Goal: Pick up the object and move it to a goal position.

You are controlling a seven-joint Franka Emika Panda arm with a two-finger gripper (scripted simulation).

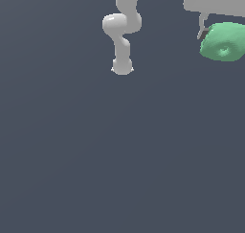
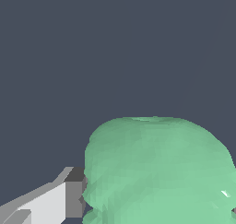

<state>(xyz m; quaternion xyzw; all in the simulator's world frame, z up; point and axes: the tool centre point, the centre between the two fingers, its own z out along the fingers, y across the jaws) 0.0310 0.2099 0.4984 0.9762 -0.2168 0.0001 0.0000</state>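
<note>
Already the hand [image 1: 225,42] is pinching the object [image 1: 222,41], which hangs at its six o'clock (long axis sideways); you see no goal marker.

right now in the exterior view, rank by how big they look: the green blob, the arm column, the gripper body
1. arm column, the longest shape in view
2. gripper body, cut off by the frame edge, so unsure
3. green blob, close to the gripper body in looks; nearness to the camera may inflate both
</note>
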